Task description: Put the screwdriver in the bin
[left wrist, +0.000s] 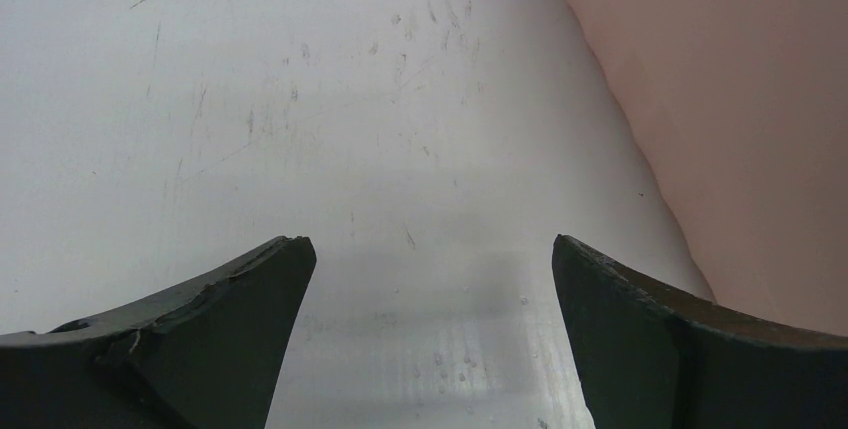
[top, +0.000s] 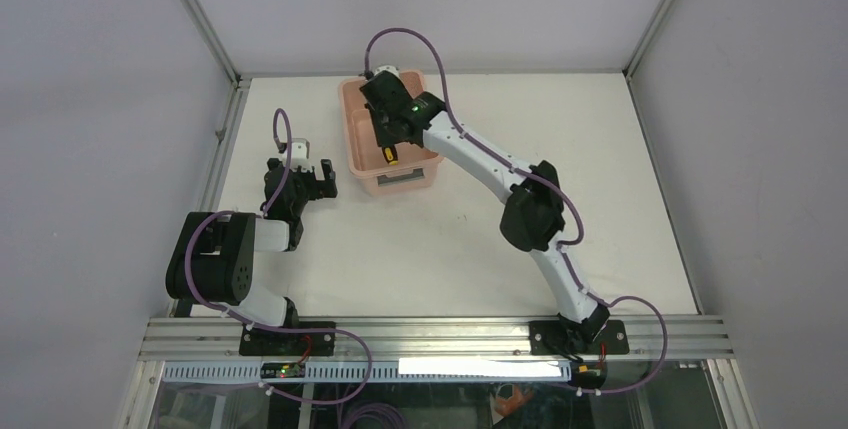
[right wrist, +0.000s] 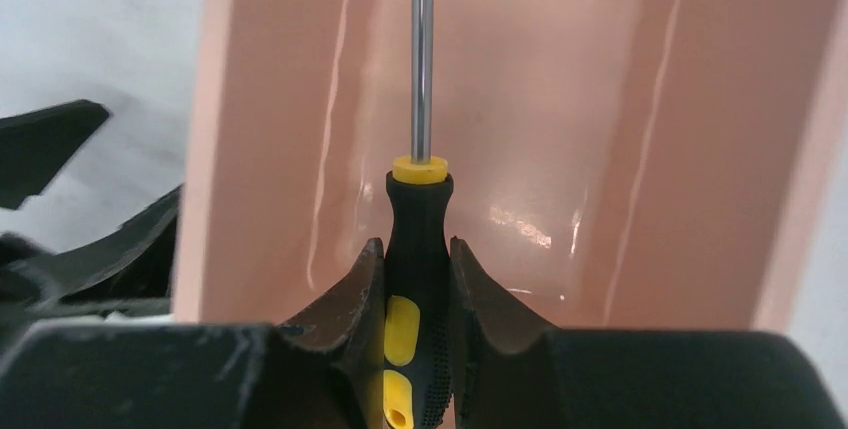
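Observation:
My right gripper (right wrist: 417,244) is shut on the black-and-yellow handle of the screwdriver (right wrist: 418,211), one finger pressed on each side. The thin metal shaft points away from the wrist into the salmon-pink bin (right wrist: 610,149). From above, the right gripper (top: 388,134) hangs inside the bin's (top: 352,139) outline over its middle and back part, and the screwdriver's yellow tail (top: 391,155) shows below it. My left gripper (top: 318,171) rests low over the table just left of the bin. In the left wrist view this gripper (left wrist: 430,244) is open with only bare table between its fingers.
The bin's pink side wall (left wrist: 740,99) fills the right of the left wrist view, close to the right finger. White enclosure walls and metal frame rails (top: 215,139) surround the white table. An aluminium rail (top: 430,334) carries both arm bases at the near edge.

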Robot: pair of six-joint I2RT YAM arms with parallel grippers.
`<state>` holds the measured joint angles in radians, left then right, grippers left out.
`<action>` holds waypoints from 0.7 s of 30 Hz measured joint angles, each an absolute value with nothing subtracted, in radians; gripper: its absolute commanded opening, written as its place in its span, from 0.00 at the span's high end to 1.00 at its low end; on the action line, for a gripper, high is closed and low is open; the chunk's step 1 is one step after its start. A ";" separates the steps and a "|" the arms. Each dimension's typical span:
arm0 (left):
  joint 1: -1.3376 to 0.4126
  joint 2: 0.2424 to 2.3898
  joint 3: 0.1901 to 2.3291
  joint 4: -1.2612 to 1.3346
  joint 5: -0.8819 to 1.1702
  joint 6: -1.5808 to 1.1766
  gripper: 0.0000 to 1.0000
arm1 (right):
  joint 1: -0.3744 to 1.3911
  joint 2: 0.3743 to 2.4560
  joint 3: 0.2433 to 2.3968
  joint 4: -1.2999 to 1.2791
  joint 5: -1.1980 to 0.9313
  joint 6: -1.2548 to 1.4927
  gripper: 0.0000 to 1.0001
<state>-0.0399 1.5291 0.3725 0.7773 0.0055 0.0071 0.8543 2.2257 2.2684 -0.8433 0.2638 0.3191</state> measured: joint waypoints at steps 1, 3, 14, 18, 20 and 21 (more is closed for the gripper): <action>-0.040 1.529 0.373 0.777 0.006 0.007 0.01 | 0.854 2.260 2.284 -0.843 0.265 0.319 1.00; -0.040 1.529 0.373 0.777 0.006 0.007 0.01 | 0.852 2.316 2.295 -0.842 0.266 0.322 1.00; -0.040 1.529 0.373 0.777 0.006 0.007 0.01 | 0.839 2.490 2.277 -0.797 0.249 0.384 0.85; -0.040 1.529 0.373 0.777 0.006 0.007 0.01 | 0.822 2.517 2.277 -0.796 0.218 0.412 0.61; -0.040 1.529 0.373 0.777 0.006 0.007 0.01 | 0.815 2.517 2.279 -0.799 0.202 0.412 0.54; -0.040 1.529 0.373 0.777 0.006 0.007 0.01 | 0.812 2.517 2.285 -0.799 0.201 0.413 0.52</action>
<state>-0.0399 1.5291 0.3725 0.7773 0.0055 0.0071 0.8124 2.5172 2.2852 -0.7994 0.2008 0.4126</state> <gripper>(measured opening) 0.992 0.413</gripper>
